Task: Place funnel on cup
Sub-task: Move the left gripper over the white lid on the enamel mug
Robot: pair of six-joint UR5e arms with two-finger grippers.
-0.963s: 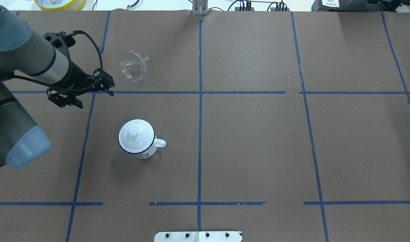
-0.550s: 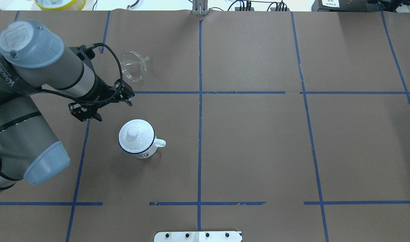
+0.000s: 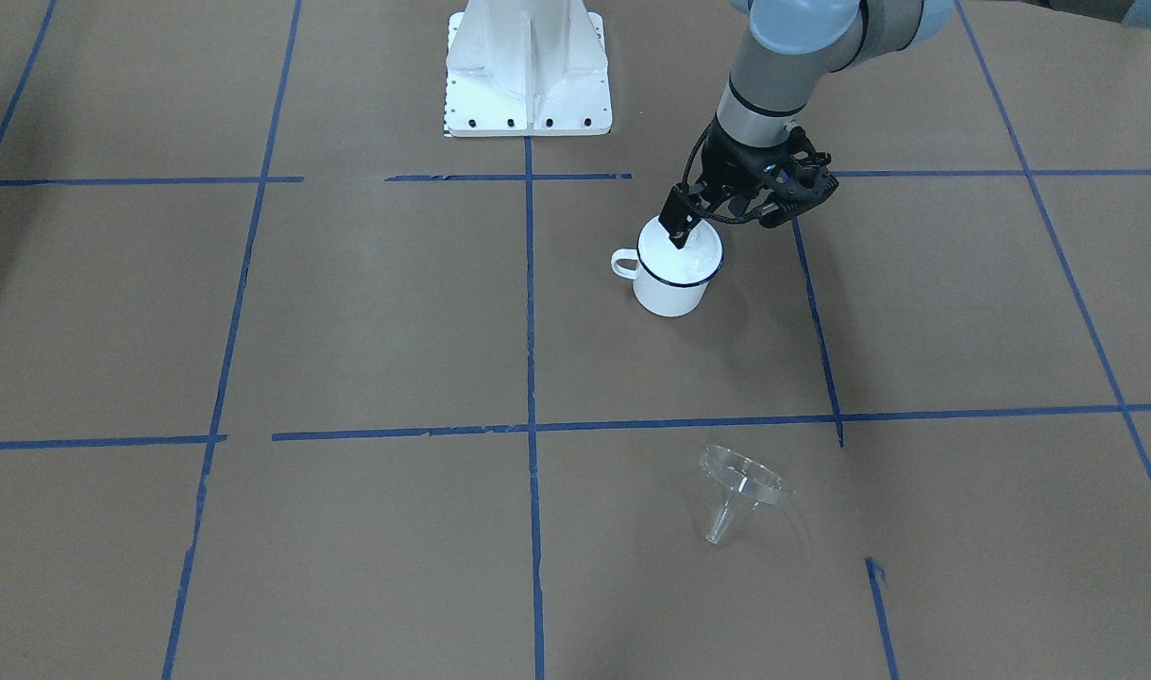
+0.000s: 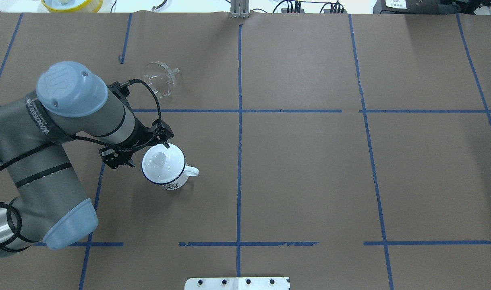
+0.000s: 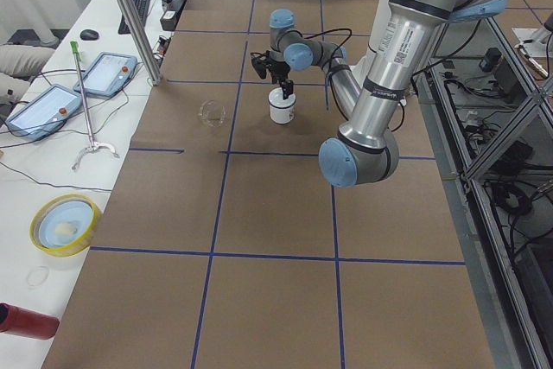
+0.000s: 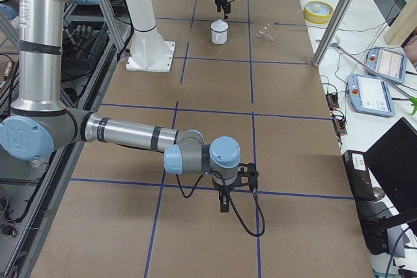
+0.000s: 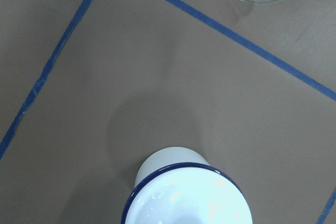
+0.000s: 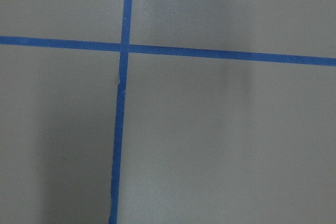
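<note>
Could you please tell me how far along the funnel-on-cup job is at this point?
Nothing is done yet. The funnel lies tipped over on the table, apart from the cup, and a white lid covers the cup. In hand: the left gripper, open and empty, hovers at the lid. Left: probably lift the lid off, then grasp the funnel and seat it in the cup's mouth.

left pincer (image 4: pixel 141 154) jaws apart, pointing down | right pincer (image 6: pixel 224 204) state unclear
</note>
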